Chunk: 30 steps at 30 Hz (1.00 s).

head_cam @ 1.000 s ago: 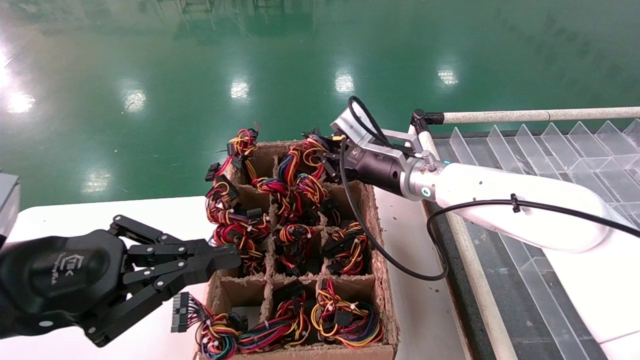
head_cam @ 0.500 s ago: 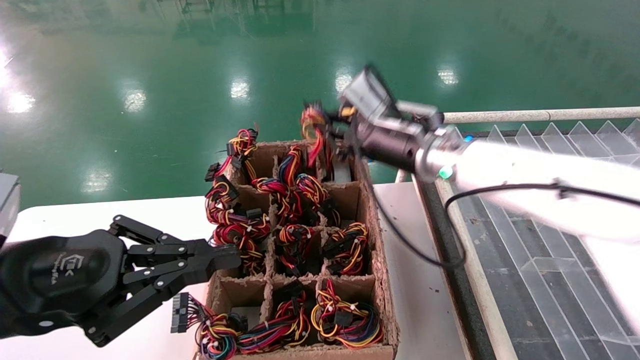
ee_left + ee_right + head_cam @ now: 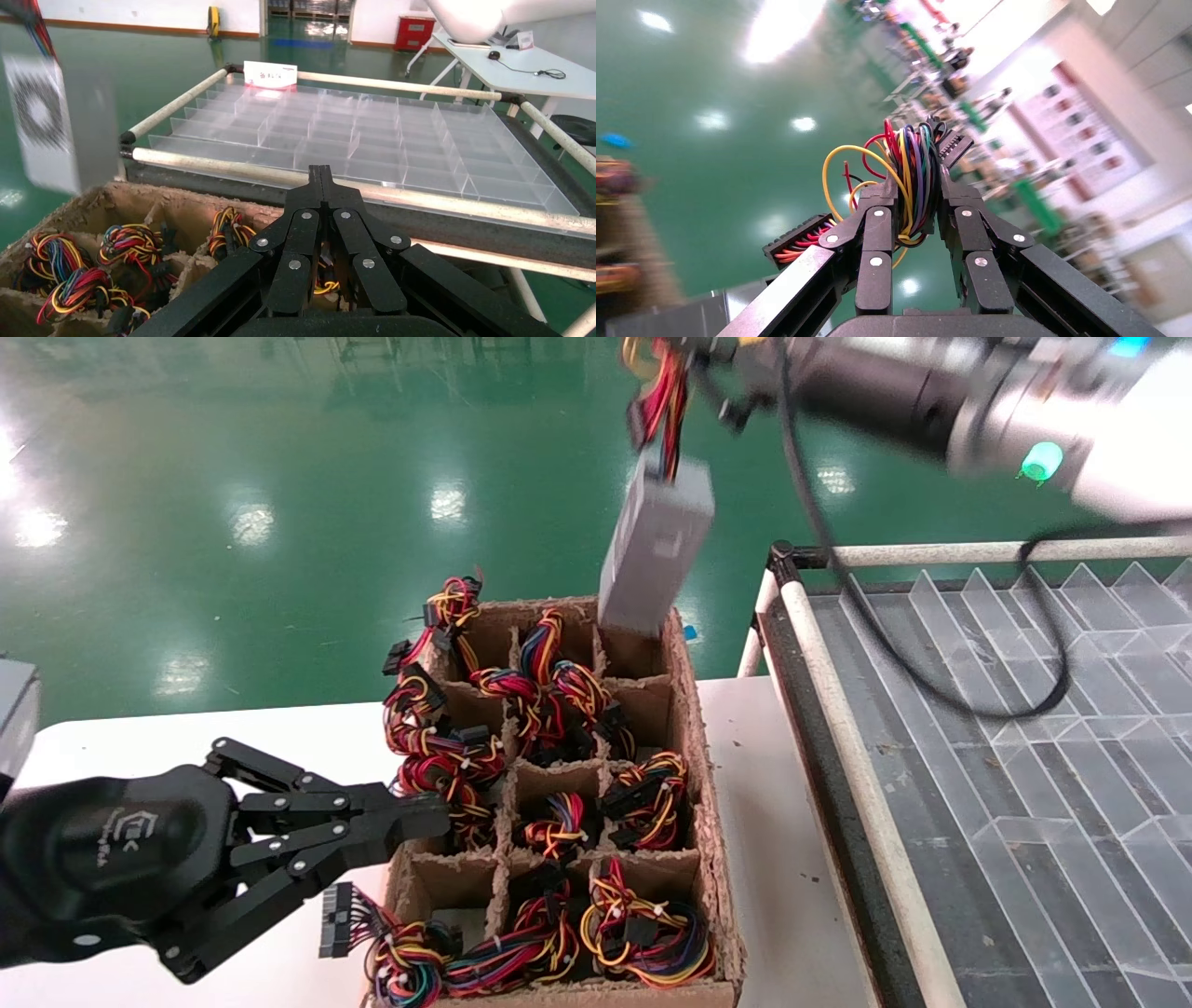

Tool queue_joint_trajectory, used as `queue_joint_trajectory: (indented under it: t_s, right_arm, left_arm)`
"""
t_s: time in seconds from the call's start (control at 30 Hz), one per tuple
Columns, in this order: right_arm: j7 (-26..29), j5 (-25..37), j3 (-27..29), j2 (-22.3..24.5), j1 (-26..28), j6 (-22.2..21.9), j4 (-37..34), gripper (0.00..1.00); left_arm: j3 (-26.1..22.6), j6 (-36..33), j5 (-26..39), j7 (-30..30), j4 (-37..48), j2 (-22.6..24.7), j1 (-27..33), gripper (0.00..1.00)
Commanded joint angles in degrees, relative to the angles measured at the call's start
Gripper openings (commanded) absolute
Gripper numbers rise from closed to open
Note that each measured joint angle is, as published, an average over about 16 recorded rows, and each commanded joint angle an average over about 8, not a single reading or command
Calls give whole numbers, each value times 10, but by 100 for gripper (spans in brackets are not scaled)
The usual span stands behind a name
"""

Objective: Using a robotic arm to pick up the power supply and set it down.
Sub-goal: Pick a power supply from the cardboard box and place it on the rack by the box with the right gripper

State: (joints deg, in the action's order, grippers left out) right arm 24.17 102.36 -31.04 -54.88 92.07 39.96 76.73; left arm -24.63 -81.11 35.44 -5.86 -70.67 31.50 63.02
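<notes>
— What sat left of the brown cardboard divider box (image 3: 703, 822)?
— The black left gripper (image 3: 410, 822), fingers pressed together, parked at its near-left edge.
— And the grey metal power supply (image 3: 654, 547)?
— It hung above the box's far-right cell, dangling by its coloured wire bundle (image 3: 914, 184), which the black right gripper (image 3: 919, 210) clamped.

A glossy green floor (image 3: 279, 477) is reflecting bright ceiling lights. A white table (image 3: 168, 738) is standing beside a rack of clear plastic dividers (image 3: 1024, 710), and a white desk (image 3: 520, 67) is showing farther back.
</notes>
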Motion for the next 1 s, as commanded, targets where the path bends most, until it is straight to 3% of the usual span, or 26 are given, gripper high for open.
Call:
queue_joint_trajectory:
  t_s: [0.03,0.4,1.0]
  right_arm:
    - [-21,5,3,5,21,1,0,0]
    - [-67,74,-4,9,70,-14,-48,0]
    - [-98,121,-25,30,62,0,-161,0]
  left_arm:
    - [0,0,0,0,0,0,0,0]
    - [0,0,0,0,0,0,0,0]
    - [0,0,0,0,0,0,0,0]
